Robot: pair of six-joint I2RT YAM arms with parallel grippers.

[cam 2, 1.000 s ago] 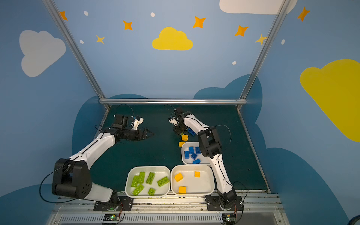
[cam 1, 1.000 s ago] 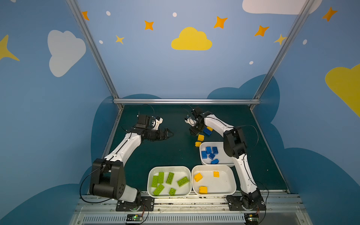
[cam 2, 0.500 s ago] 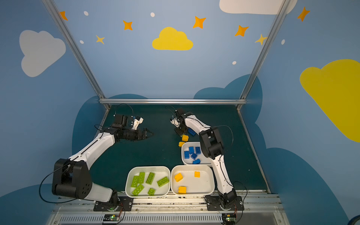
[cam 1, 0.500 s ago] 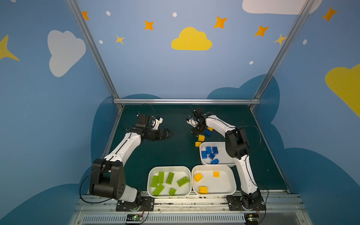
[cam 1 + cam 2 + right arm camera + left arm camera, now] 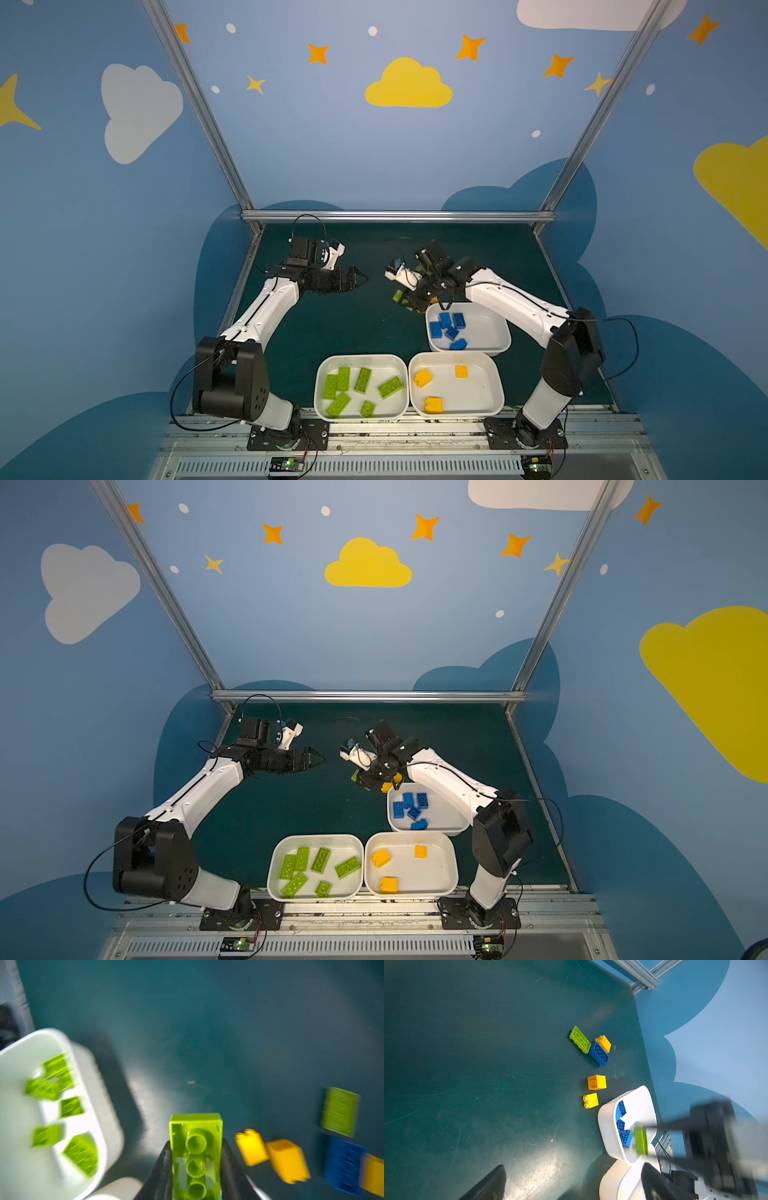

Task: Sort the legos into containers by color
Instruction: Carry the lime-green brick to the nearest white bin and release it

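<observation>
The right fingers are shut tight on a green brick. They pinch its long sides, with its hollow underside toward the wrist camera and one end poking out past the fingertips. In both top views these fingers hang above the counter, just beside the far corner of the blue tray. The green tray and the yellow tray lie side by side, well nearer the robot's base. Loose legos rest on the counter close by the right fingers: two yellow ones, then a green, a blue and a yellow one packed together. The left fingers stand spread wide, holding nothing, facing the right fingers across the counter.
</observation>
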